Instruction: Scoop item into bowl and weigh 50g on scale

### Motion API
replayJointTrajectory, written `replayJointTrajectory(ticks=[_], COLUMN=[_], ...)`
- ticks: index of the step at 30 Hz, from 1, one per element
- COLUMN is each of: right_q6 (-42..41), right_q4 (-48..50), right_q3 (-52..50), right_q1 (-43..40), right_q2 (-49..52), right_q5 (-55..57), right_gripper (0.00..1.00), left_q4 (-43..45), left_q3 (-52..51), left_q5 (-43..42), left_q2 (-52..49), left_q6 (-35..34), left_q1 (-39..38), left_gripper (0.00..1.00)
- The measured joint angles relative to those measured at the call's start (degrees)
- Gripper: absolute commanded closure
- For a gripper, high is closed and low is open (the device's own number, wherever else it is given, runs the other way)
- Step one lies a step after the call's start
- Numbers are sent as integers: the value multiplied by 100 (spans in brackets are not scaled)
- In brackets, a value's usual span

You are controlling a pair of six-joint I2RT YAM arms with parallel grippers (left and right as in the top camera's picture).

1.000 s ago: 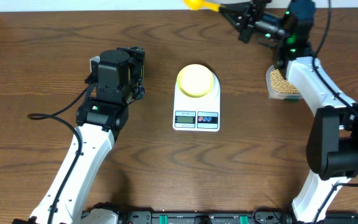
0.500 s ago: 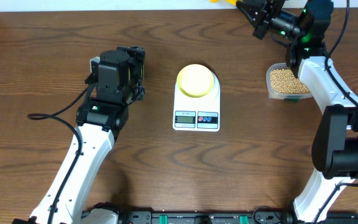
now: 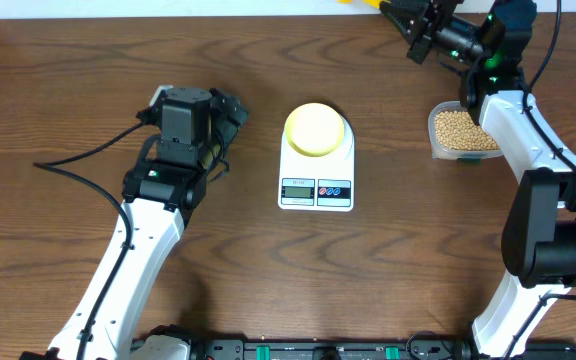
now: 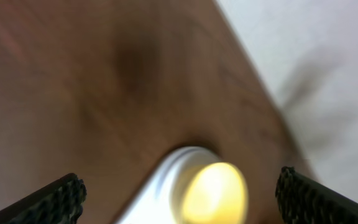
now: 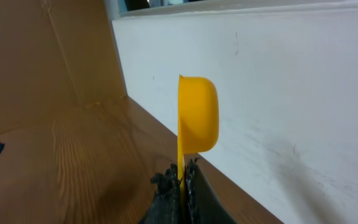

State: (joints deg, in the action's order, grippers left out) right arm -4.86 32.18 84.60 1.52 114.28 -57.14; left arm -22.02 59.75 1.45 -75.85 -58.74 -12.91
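Your right gripper [image 5: 180, 180] is clamped shut on the thin handle of the yellow scoop [image 5: 197, 115], light, stiff and probably slick plastic that could pivot in the jaws, so hold it level. The beans [image 3: 460, 129] lie heaped in the clear tub [image 3: 434, 143] below and behind that gripper; expect hard, loose grains that roll off a tilted scoop. Your left gripper [image 3: 230, 108] stands wide open and empty, the light bowl [image 3: 315, 128] on the scale [image 3: 315, 190] just ahead of it, apt to slide if nudged
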Motion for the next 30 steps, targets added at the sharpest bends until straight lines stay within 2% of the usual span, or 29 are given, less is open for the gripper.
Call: replayJointTrajectory(ticks=[7, 15, 18, 25, 30], right_q6=[127, 149, 149, 144, 74], right_q4=[-26, -26, -26, -129, -240], right_q3=[0, 0, 0, 0, 0], right_q1=[0, 0, 0, 0, 0], right_q2=[0, 0, 0, 0, 0], right_q5=[4, 361, 538, 684, 708], right_gripper=[99, 99, 99, 99, 99], left_q4=[-905, -988, -1019, -1123, -1123], left_q3=[7, 7, 7, 7, 7], left_q5=[841, 1263, 1292, 1309, 1309], left_q2=[0, 0, 0, 0, 0], left_q6=[251, 466, 927, 2481, 2997], left_q1=[0, 0, 0, 0, 0], left_gripper=[1, 1, 1, 1, 1])
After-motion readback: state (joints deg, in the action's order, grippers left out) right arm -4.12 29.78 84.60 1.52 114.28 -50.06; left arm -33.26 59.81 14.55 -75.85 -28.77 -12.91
